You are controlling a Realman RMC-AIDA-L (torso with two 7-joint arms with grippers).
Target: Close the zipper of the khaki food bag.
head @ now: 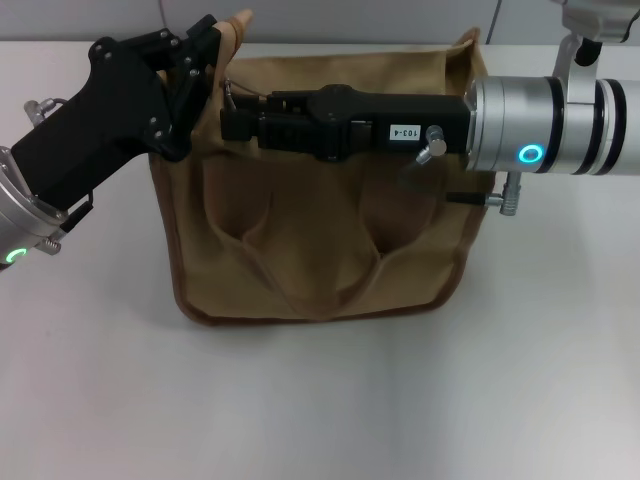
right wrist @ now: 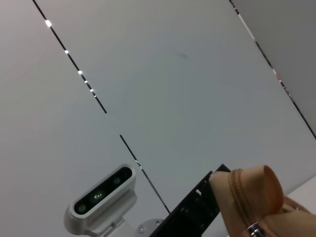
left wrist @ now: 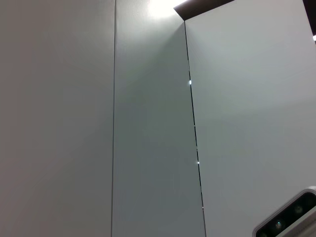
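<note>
The khaki food bag (head: pixel 320 250) stands on the white table in the head view, its front pocket facing me. My left gripper (head: pixel 213 45) is shut on the bag's top left end tab (head: pixel 238 22). My right gripper (head: pixel 228 115) lies across the bag's top from the right, covering most of the zipper. Its fingers are half open at the zipper's left end, where the small silver pull (head: pixel 230 92) shows. The right wrist view shows the khaki end tab (right wrist: pixel 252 192), the pull (right wrist: pixel 254 230) and part of the left gripper (right wrist: pixel 192 212).
The white table (head: pixel 320 400) runs around the bag on all sides. The left wrist view shows only wall panels and my right wrist camera (left wrist: pixel 291 217). The left wrist camera shows in the right wrist view (right wrist: pixel 103 195).
</note>
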